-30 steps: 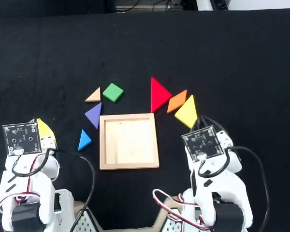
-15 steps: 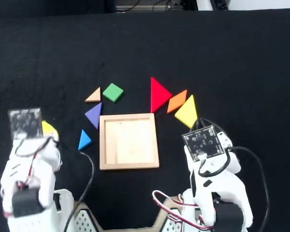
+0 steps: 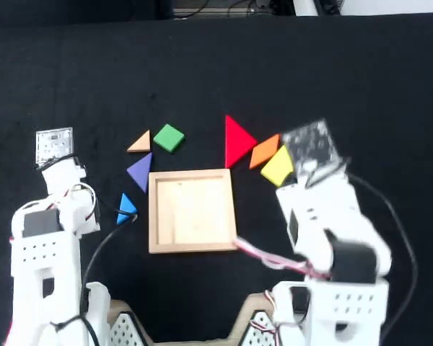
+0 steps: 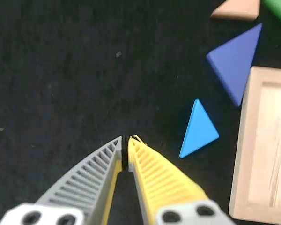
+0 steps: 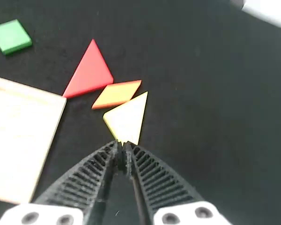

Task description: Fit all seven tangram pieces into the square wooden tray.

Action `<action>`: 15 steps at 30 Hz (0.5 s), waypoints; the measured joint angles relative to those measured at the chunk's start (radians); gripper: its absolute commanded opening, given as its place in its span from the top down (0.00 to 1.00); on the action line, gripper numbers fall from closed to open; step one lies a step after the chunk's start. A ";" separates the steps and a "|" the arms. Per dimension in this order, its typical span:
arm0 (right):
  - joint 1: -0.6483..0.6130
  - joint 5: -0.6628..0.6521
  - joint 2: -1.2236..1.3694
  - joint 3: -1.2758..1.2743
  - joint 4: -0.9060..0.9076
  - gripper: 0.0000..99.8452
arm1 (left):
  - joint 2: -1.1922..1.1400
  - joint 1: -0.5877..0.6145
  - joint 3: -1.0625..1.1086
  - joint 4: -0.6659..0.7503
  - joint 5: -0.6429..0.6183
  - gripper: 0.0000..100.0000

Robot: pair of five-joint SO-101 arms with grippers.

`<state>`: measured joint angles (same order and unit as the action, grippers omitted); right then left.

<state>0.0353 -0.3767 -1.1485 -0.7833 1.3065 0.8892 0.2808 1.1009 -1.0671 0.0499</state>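
A square wooden tray (image 3: 193,213) is laid on a black table (image 3: 361,79), and its bare wooden floor is shown from wall to wall. Seven tangram pieces are counted, all on the table outside the tray: five triangles, one square, one parallelogram. Off the tray's left side a small blue triangle (image 3: 125,207) is placed, and at its far left corner a purple triangle (image 3: 140,171). Beyond that, a tan triangle (image 3: 140,142) and a green square (image 3: 169,137) are seen. At the tray's far right corner a red triangle (image 3: 237,140), an orange parallelogram (image 3: 264,151) and a yellow triangle (image 3: 276,167) are grouped (the three nearly touching). The left gripper (image 4: 126,143) is held left of the tray, fingers pressed together on nothing. The right gripper (image 5: 122,152) is held right of the tray, fingers likewise together, tips just at the yellow triangle's corner.
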 measured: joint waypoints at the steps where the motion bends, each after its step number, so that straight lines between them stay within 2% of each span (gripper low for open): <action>1: -0.008 0.012 0.048 0.052 0.025 0.99 | -0.015 0.000 -0.002 0.005 0.000 0.97; 5: -0.034 0.051 0.222 0.239 0.133 0.99 | -0.029 0.000 -0.002 0.005 0.000 0.97; 8: -0.055 0.064 0.342 0.350 0.222 0.97 | -0.034 0.000 0.000 0.057 0.000 0.97; 12: -0.077 0.068 0.511 0.460 0.308 0.86 | -0.034 0.000 0.095 0.204 0.000 0.97; 15: -0.072 0.068 0.624 0.500 0.325 0.80 | -0.034 0.000 0.107 0.222 0.000 0.97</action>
<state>-0.0368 -0.3092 -0.5240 -0.2831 1.6318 0.8554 0.2808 1.2083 -0.8447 0.0499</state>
